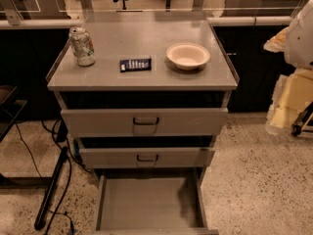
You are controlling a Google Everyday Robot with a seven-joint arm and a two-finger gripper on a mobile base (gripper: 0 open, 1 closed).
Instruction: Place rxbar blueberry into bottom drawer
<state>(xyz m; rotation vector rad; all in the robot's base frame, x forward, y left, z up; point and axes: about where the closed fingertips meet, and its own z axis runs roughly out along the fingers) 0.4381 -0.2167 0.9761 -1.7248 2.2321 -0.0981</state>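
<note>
The rxbar blueberry (135,64), a flat dark navy bar with white lettering, lies on the grey cabinet top (142,43) between a soda can and a bowl. The bottom drawer (146,203) is pulled out toward me, and its flat grey inside holds nothing. My arm and gripper (289,104) appear as white and cream shapes at the right edge. They hang beside the cabinet, well right of the bar and above the floor, touching nothing.
A soda can (81,46) stands at the top's left. A cream bowl (188,56) sits right of the bar. Two handled drawers (145,122) (146,157) jut out slightly above the bottom one. Cables and a black bar (51,190) lie on the speckled floor at left.
</note>
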